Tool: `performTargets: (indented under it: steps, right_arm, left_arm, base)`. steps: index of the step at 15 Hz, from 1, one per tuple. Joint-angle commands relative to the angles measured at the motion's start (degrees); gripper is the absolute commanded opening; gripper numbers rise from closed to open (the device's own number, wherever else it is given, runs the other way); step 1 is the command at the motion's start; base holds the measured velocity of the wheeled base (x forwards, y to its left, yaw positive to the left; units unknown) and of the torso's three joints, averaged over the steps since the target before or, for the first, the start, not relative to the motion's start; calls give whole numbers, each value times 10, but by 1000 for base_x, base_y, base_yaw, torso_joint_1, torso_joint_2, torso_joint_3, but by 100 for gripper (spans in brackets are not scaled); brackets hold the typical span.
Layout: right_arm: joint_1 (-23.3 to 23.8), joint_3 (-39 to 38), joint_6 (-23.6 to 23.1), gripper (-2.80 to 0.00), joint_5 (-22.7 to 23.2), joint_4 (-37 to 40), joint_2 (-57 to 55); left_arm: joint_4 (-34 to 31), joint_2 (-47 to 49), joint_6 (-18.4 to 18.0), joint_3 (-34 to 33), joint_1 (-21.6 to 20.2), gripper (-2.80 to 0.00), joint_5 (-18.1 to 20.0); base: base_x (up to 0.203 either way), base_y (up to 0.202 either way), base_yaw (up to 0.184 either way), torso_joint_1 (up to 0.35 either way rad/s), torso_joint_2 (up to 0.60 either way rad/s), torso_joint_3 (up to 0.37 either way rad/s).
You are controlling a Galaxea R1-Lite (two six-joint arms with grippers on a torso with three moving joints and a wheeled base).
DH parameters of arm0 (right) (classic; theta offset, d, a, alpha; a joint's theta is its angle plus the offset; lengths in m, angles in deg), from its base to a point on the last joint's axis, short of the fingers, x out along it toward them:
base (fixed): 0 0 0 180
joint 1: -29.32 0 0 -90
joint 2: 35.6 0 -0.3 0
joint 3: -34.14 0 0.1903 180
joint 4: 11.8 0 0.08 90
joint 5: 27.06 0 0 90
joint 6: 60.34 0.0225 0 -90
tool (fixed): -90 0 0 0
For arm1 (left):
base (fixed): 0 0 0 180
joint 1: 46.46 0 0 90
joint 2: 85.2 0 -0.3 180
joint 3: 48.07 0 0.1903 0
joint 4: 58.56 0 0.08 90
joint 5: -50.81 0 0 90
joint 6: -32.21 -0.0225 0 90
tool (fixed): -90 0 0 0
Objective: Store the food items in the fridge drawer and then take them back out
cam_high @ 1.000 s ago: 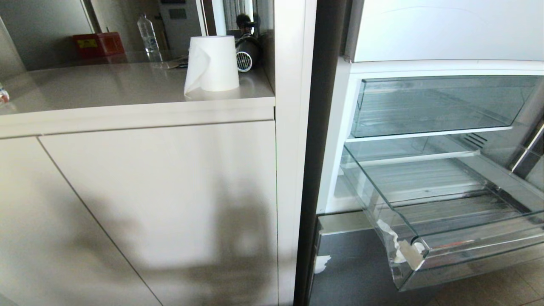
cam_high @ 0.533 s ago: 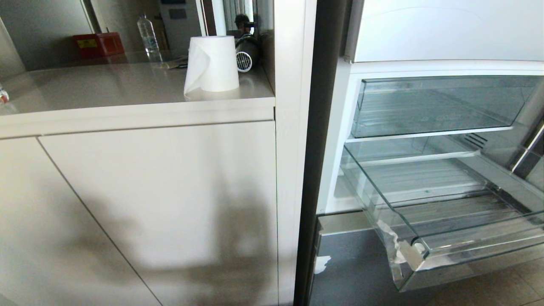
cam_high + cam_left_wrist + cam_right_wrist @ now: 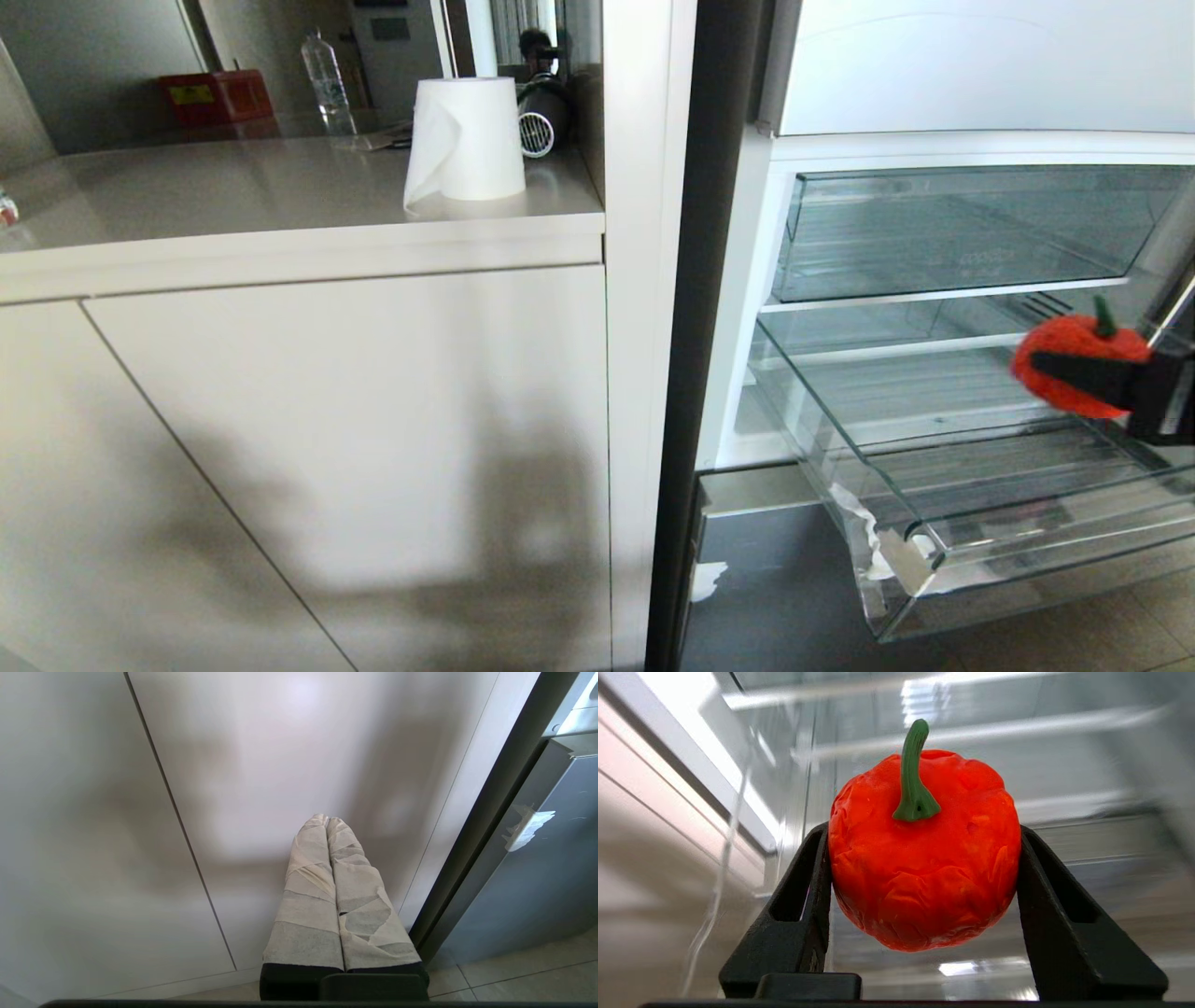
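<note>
I have the red pepper [image 3: 924, 849] pinched between the two black fingers [image 3: 808, 905] of the right gripper [image 3: 1088, 373], spread fairly wide around its body, green stem up. In the head view it hangs at the right edge, above the pulled-out fridge drawer [image 3: 934, 569], on the drawer's far right side.

My worries from here, as I judge them:

- The skin looks glossy and lumpy, and the fingers meet it only at its widest part. A jolt could let it roll or slide out before I am over the drawer floor.
- The upper drawer [image 3: 952, 233] sits just above. If I carry too high going in, the stem or the wrist may clip its front.
- The clear walls and thick front lip are hard to read. Descending too close to the side, I could strike the plastic or set the pepper on the rim.
- Released from a height, it could bounce on the ribbed bottom.

The left gripper [image 3: 329, 821] rests parked facing the cabinet door [image 3: 280, 765], its taped fingers pressed together, holding nothing.
</note>
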Motion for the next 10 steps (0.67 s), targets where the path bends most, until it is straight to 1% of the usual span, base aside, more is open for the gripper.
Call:
performTargets:
  steps: [1,3,6,8,10]
  right_arm:
    - [-13,30,9,-280,1,-2,-117]
    - [-23,60,19,-280,2,-6,-172]
    - [-30,95,20,-280,1,-26,-243]
    - [-52,104,19,-280,-3,-29,-269]
    - [-55,103,20,-280,-5,-42,-292]
  left_arm:
    - [0,0,0,0,0,-280,0]
    - [0,0,0,0,0,-280,0]
    - [0,0,0,0,0,-280,0]
    - [0,0,0,0,0,-280,0]
    - [0,0,0,0,0,-280,0]
  base:
    - [0,0,0,0,0,0]
    - [0,0,0,0,0,0]
    - [0,0,0,0,0,0]
    - [0,0,0,0,0,0]
    - [0,0,0,0,0,0]
